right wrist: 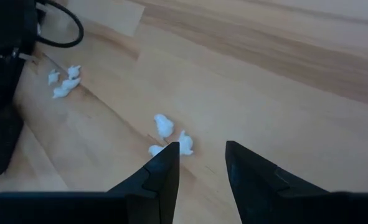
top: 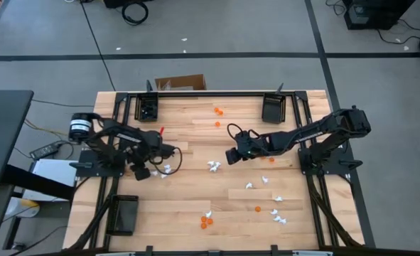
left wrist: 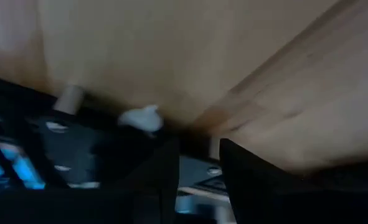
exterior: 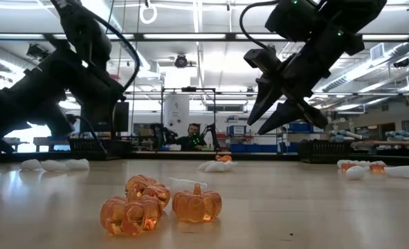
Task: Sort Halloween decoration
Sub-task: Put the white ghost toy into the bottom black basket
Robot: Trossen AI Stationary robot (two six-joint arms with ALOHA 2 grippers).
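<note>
White trinkets (top: 213, 166) lie mid-table, and more are scattered toward the near right (top: 275, 212). Orange pumpkins (exterior: 197, 204) sit near the near edge, with others (top: 218, 111) by the far edge. No black trinket shows. My right gripper (top: 232, 155) hangs open above the table, next to the mid-table white cluster (right wrist: 165, 127). In the low view, the right gripper (exterior: 256, 128) points down at a slant. My left gripper (top: 140, 172) is open and low at the table's left, beside a few white trinkets (top: 165, 169). One white trinket (left wrist: 143, 118) lies ahead of my left gripper (left wrist: 199, 149).
Small black trays stand at the far left (top: 148, 107), far right (top: 272, 108) and near left (top: 123, 213) of the wooden table (top: 195, 192). A cardboard box (top: 181, 83) sits beyond the far edge. A person (exterior: 192, 135) shows far behind the table.
</note>
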